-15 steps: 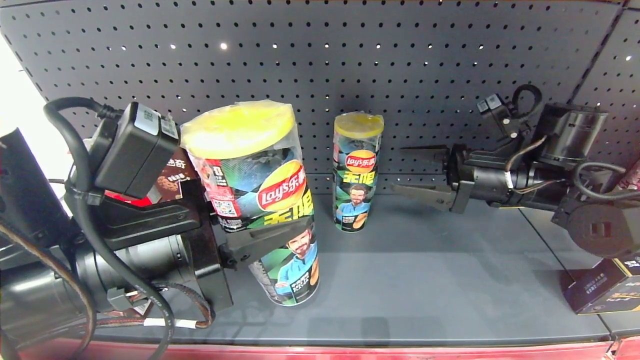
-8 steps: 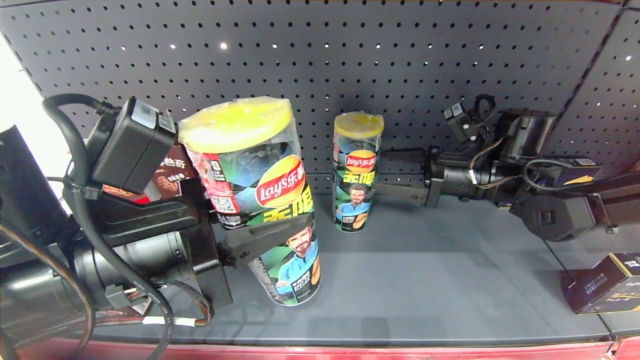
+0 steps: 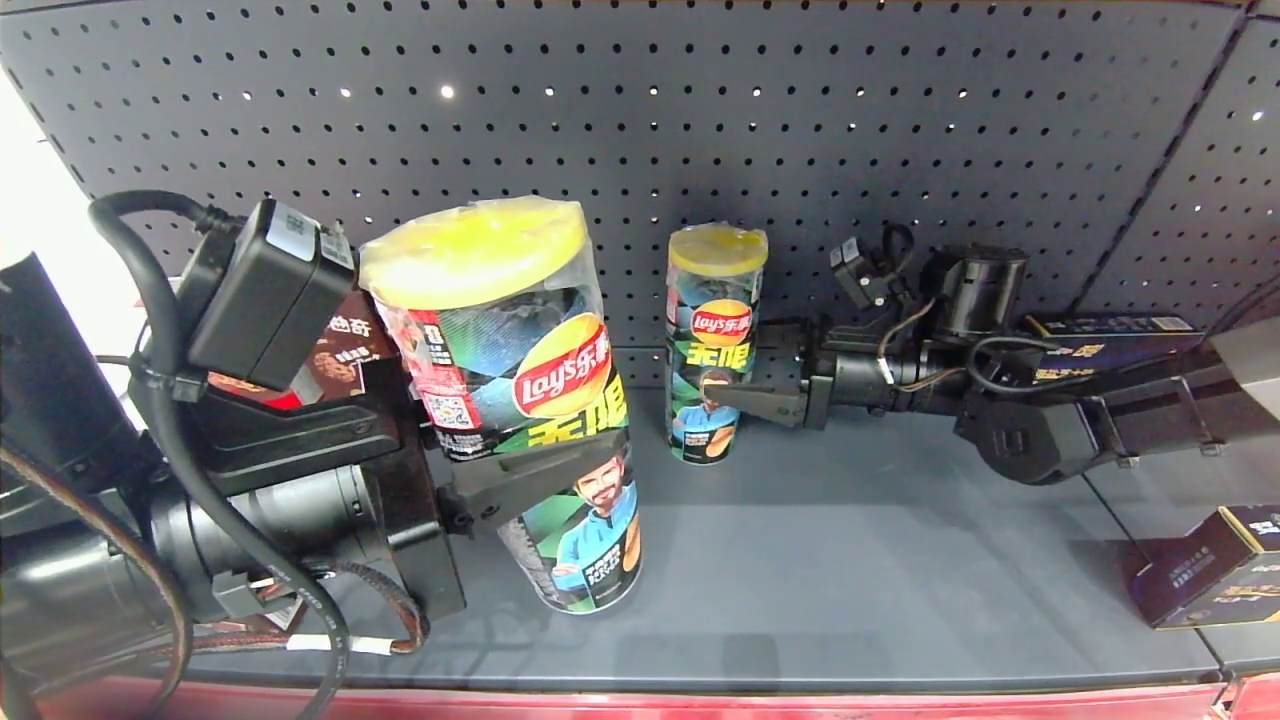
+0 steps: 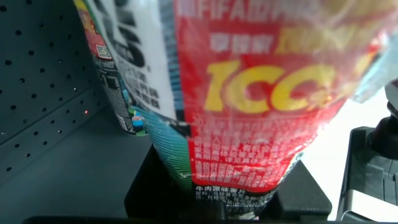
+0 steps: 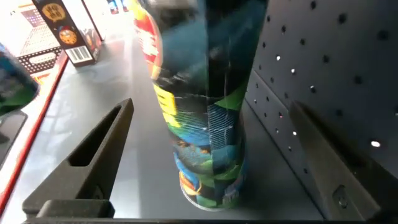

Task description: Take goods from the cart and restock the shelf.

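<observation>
A big chips can [image 3: 520, 370] with a yellow lid, tilted a little, stands out from the front left of the grey shelf [image 3: 850, 560]. My left gripper [image 3: 540, 450] is shut on its middle, and the can's red label [image 4: 255, 99] is close up in the left wrist view. A second chips can [image 3: 715, 340] stands upright at the back by the pegboard. My right gripper [image 3: 745, 370] is open, one finger on each side of this can [image 5: 205, 124], and its fingers [image 5: 93, 162] are apart from the can.
A brown cookie box [image 3: 345, 350] sits behind my left gripper. Dark boxes lie at the right: one at the back [image 3: 1110, 328], one near the front edge [image 3: 1210, 565]. The pegboard wall [image 3: 640, 120] closes the back. A red strip [image 3: 700, 705] marks the shelf's front edge.
My right gripper has moved left along the back of the shelf and now straddles the second can. The left gripper and its can have stayed nearly still.
</observation>
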{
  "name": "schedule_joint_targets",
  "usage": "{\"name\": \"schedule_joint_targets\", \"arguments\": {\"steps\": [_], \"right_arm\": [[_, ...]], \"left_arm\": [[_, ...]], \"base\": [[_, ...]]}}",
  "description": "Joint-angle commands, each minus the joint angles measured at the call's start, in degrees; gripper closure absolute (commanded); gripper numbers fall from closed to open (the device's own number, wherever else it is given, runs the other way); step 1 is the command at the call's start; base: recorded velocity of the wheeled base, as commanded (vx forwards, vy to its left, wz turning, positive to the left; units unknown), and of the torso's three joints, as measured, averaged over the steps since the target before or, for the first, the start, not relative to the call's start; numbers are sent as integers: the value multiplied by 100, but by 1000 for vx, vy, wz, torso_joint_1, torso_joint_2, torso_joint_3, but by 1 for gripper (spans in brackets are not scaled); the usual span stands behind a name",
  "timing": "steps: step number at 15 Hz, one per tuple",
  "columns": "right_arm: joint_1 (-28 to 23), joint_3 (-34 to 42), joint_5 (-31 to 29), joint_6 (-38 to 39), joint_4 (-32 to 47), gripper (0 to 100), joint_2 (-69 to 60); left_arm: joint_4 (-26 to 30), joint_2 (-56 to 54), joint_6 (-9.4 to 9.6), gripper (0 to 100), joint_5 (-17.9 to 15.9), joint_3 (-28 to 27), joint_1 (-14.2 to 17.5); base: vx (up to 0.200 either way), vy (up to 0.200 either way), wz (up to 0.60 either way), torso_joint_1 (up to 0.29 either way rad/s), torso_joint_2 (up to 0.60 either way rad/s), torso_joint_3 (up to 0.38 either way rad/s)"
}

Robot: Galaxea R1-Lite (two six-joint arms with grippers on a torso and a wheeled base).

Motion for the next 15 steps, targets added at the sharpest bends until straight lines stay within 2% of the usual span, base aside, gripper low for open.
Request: {"name": "schedule_joint_targets", "arguments": {"steps": [1,11,12,15], "right_arm": [[46,-126,1,-3,-5,0,237],[213,-662,-17,-38,-49,0,870],[222,-697,-26,-38,4,100,878],[213,-680,-26,-38,4,100,843]], "left_arm": [[-3,19,2,100,1,5,-1],[-3,45,-7,100,1,23,17],[-3,45,-7,100,1,32,52],[-3,45,2,100,1,40,87]], "base": [[0,0,0,0,0,0],[0,0,0,0,0,0],[0,0,0,0,0,0],[0,0,0,0,0,0]]}}
